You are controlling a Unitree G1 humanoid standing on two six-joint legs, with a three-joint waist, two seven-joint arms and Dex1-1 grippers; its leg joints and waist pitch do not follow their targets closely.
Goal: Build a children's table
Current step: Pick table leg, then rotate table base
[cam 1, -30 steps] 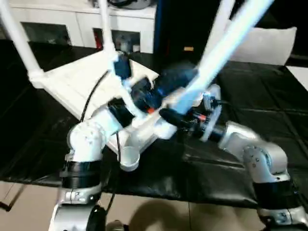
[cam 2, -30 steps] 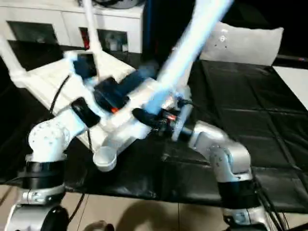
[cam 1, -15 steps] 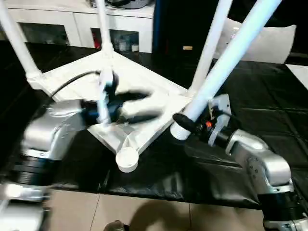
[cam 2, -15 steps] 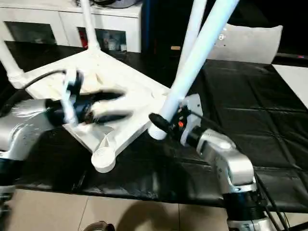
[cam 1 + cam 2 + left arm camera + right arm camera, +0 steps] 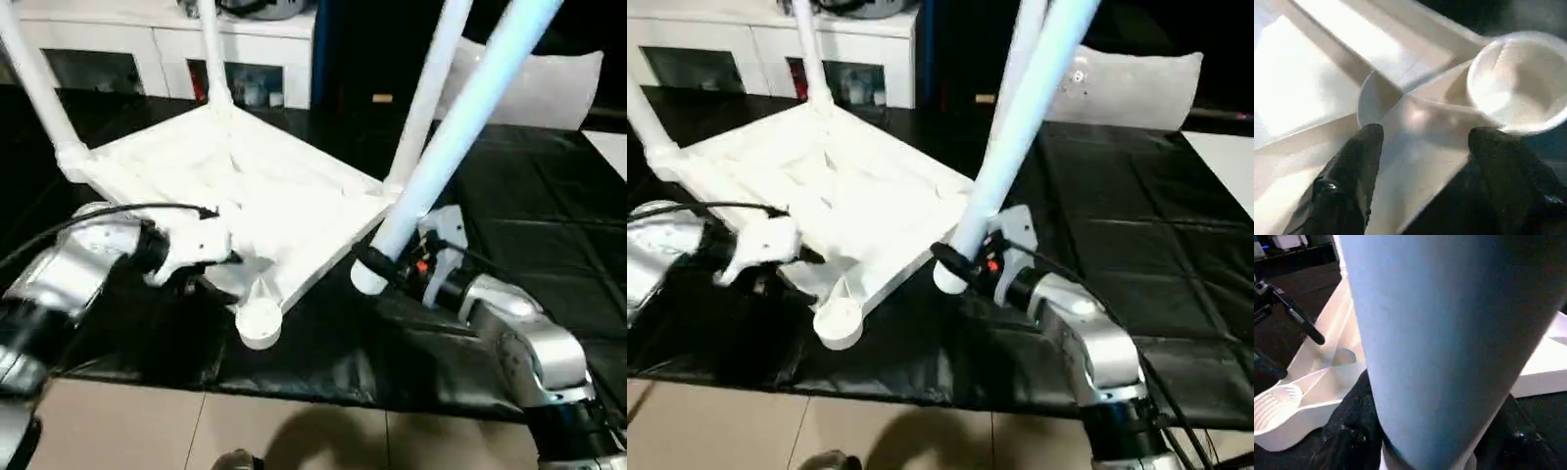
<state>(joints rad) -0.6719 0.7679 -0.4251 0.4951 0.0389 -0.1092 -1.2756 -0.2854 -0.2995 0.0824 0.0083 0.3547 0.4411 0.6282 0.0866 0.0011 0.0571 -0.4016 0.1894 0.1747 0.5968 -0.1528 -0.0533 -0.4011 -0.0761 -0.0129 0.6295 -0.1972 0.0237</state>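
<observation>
Black quilted covering over the tabletop [image 5: 549, 225]; white cabinet [image 5: 147, 44] with glass doors along the back.

- Left end effector [image 5: 1425, 133]: released, its black fingers [image 5: 1352, 166] standing apart on either side of the corner web of the children's table [image 5: 255, 186], just beside the empty socket [image 5: 260, 323]. Cannot tell whether either finger is actually touching the plastic.
- Right end effector [image 5: 377, 264]: clenched on the loose leg [image 5: 460, 108], low down near its flared end. Leg slants up and away. Its lower end hangs above the covering, near the slab's edge but apart from the empty socket.
- Children's table lies upside down, ribbed underside up. Three legs are seated in the corner sockets: one at the far left [image 5: 34, 78], one at the back [image 5: 211, 49], one at the right [image 5: 426, 98].

Step in hand, by my reading: fitting the last leg, the left side bracing the slab.

Next move calls for bringing the flared end across over the open socket, standing the leg nearer upright, then pressing down along the socket axis.

Pose: left forearm comes in low from the left, wrist angled down. Right forearm reaches forward from the lower right, wrist nearly level.
</observation>
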